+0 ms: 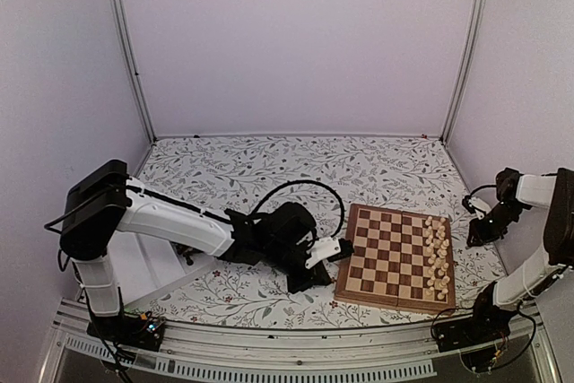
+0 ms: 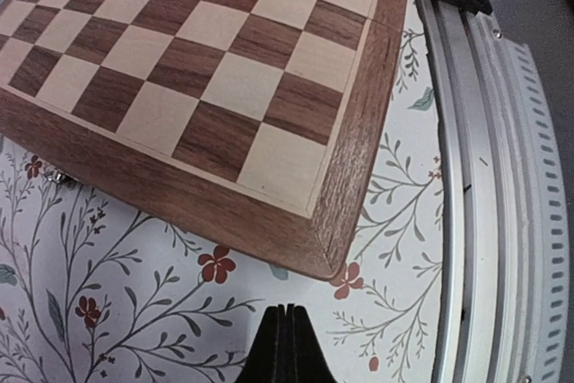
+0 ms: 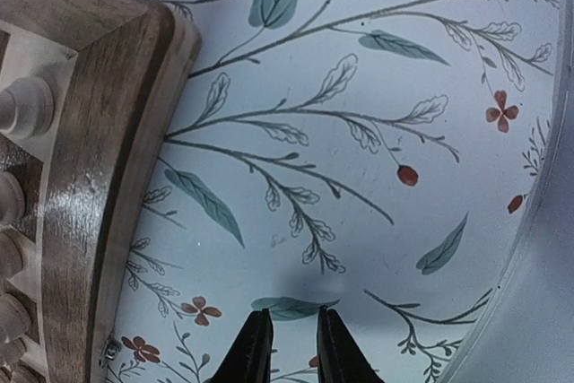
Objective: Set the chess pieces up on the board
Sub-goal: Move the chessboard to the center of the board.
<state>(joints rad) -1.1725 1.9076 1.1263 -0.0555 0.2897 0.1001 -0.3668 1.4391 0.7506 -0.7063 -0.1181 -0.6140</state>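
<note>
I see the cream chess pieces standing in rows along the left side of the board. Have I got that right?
Not quite. The cream chess pieces stand in rows along the right side of the board, not the left. The top external view shows this. In the left wrist view, the squares near the left gripper are bare.

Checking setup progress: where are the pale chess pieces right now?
In the top view, the pale chess pieces stand lined up along the right edge of the board, on the side nearest the right arm.
</note>
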